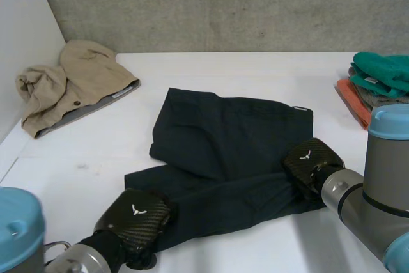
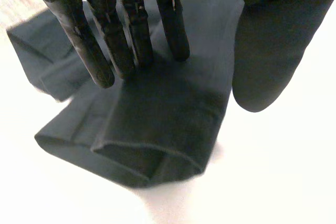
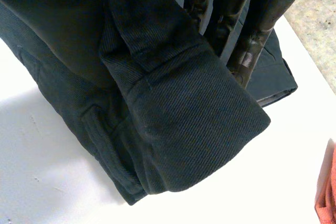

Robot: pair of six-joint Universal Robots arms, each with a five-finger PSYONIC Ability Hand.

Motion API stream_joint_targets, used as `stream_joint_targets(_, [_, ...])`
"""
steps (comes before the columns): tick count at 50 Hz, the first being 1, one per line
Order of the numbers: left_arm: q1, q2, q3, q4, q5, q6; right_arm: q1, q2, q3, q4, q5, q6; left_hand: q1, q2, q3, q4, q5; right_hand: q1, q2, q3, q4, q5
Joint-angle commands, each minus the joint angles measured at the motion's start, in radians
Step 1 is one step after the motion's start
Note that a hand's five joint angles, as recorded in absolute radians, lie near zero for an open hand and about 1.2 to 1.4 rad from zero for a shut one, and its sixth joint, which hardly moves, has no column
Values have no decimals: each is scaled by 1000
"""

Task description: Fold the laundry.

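A dark navy pair of trousers [image 1: 230, 139] lies partly folded in the middle of the white table [image 1: 255, 68]. My left hand [image 1: 135, 218] rests at the near left end of a trouser leg. In the left wrist view its fingers [image 2: 131, 30] are straight, with the tips on the cloth [image 2: 157, 124] just behind the hem and the thumb held apart beside it. My right hand [image 1: 311, 161] is at the garment's right edge. In the right wrist view a thick fold of the cloth [image 3: 199, 124] is pinched between its fingers [image 3: 252, 30] and the cloth-covered thumb.
A crumpled beige garment [image 1: 70, 87] lies at the back left near the white side wall. A stack of teal, grey and orange clothes [image 1: 383, 71] sits at the table's right edge, and its orange cloth [image 3: 328, 198] lies past my right hand. A grey wall stands behind the table.
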Motion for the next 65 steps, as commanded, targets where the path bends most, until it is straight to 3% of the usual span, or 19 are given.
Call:
stream_joint_targets(1, [11, -122, 14, 106, -36, 2, -1, -1, 5, 0, -2, 35, 45, 53, 46, 53, 60, 343, 216, 225, 207, 244])
stream_joint_targets(13, [12, -208, 34, 160, -33, 8, -1, 2, 10, 0, 0, 49, 91, 100, 93, 100, 106, 343, 216, 225, 207, 244])
stream_joint_targets(15, [12, -220, 37, 177, -37, 11, -2, 2, 11, 0, 0, 49, 232, 240, 233, 240, 247, 343, 216, 225, 207, 244])
stream_joint_targets(16, [14, -226, 39, 199, -47, 14, -2, 2, 11, 1, 0, 49, 477, 485, 478, 485, 492, 343, 216, 225, 207, 244])
stream_joint_targets(19, [14, -226, 40, 239, -65, 16, -1, -1, 16, 8, -6, 46, 784, 792, 785, 792, 799, 343, 216, 225, 207, 244])
stream_joint_targets(22, [12, -219, 45, 264, -77, 16, -1, -7, 29, 20, -9, 28, 784, 792, 785, 792, 799, -203, -330, -321, -339, -302])
stream_joint_targets(24, [14, -210, 46, 267, -80, 16, -2, -25, 40, 44, -11, 14, 784, 792, 785, 792, 799, -418, -545, -536, -554, -517])
stream_joint_targets(40, [94, -165, 69, 259, -71, 16, -94, -191, 98, 121, -25, -129, 784, 792, 785, 792, 799, -434, -561, -552, -570, -533])
stream_joint_targets(51, [98, -177, 114, 256, -70, 14, -94, -263, 177, 37, -26, -114, 784, 792, 785, 792, 799, -472, -599, -590, -608, -571])
stream_joint_targets(65, [98, -205, 135, 249, -70, 16, -88, -490, 209, 14, -35, -32, 784, 792, 785, 792, 799, -566, -693, -684, -702, -665])
